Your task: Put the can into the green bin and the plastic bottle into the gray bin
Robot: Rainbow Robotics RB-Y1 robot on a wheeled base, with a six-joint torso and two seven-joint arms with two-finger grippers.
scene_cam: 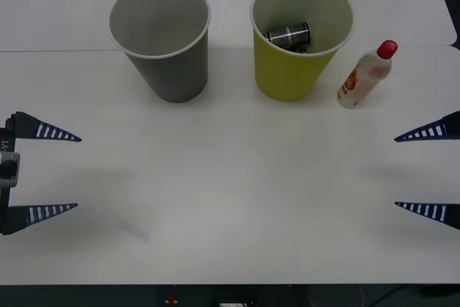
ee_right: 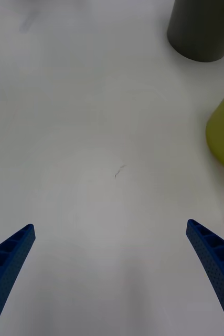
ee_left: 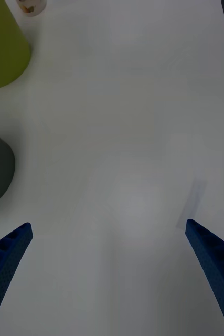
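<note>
Can [scene_cam: 288,34] lies inside the green bin [scene_cam: 295,77], so that half looks done. Plastic bottle [scene_cam: 366,75] stands just beside the green bin on my right side, long axis near upright, tilted a bit, red cap up. My right gripper [scene_cam: 424,170] is nearer, spread wide & empty, bottle ahead of it. Left gripper [scene_cam: 47,172] also spread, empty, parked at the table's [scene_cam: 230,199] left edge. Gray bin [scene_cam: 162,41] sits left of the green bin, so the green one stands in the carry path.

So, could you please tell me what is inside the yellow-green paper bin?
The small dark metal can lies on its side inside the yellow-green bin; the bin's near wall hides the floor.
</note>
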